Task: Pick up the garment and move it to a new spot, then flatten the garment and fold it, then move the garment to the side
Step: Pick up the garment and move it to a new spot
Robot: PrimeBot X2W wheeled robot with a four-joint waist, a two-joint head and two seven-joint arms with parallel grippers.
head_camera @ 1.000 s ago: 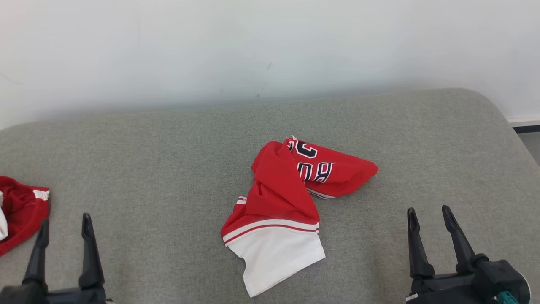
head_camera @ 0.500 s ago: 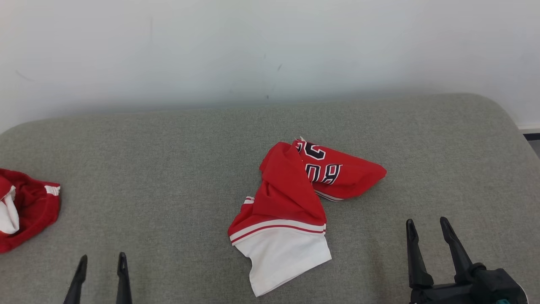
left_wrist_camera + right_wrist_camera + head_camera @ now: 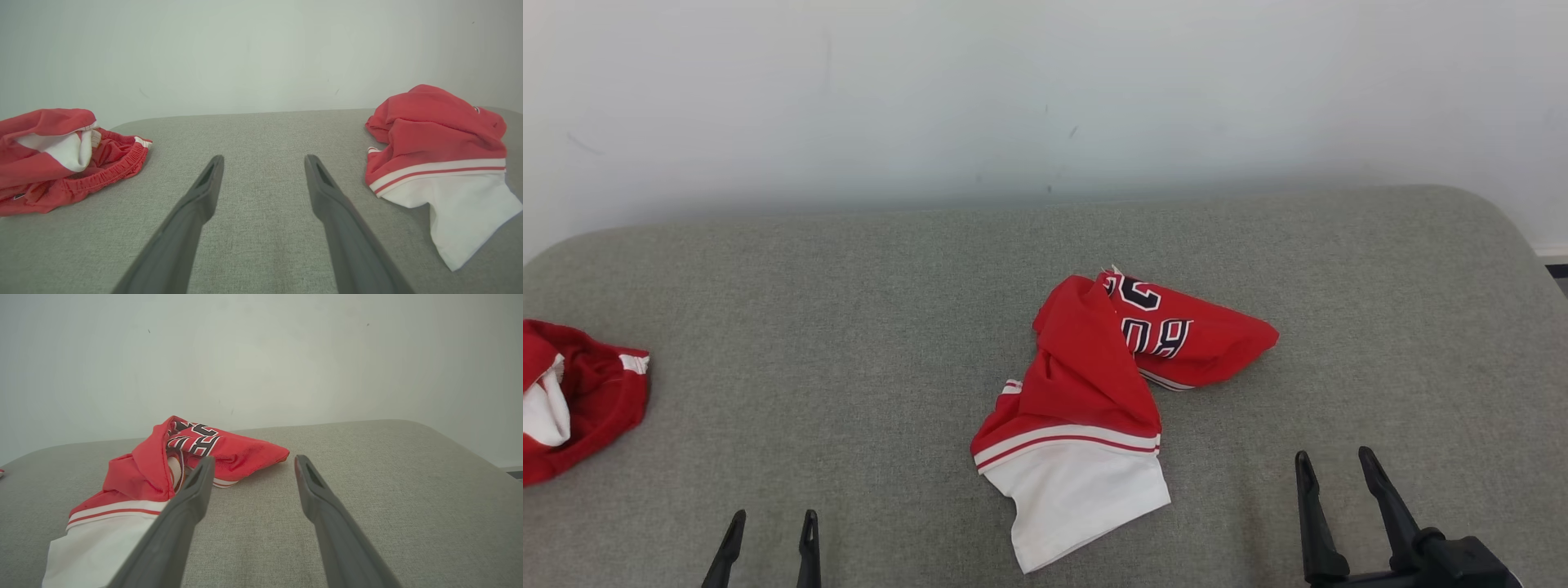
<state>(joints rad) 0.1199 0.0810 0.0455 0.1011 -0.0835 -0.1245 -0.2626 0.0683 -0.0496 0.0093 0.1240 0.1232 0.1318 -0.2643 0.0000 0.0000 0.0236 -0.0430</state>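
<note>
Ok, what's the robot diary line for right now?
step: before pickup | garment: crumpled on grey cushion, untouched | left gripper: open, empty | right gripper: open, empty
</note>
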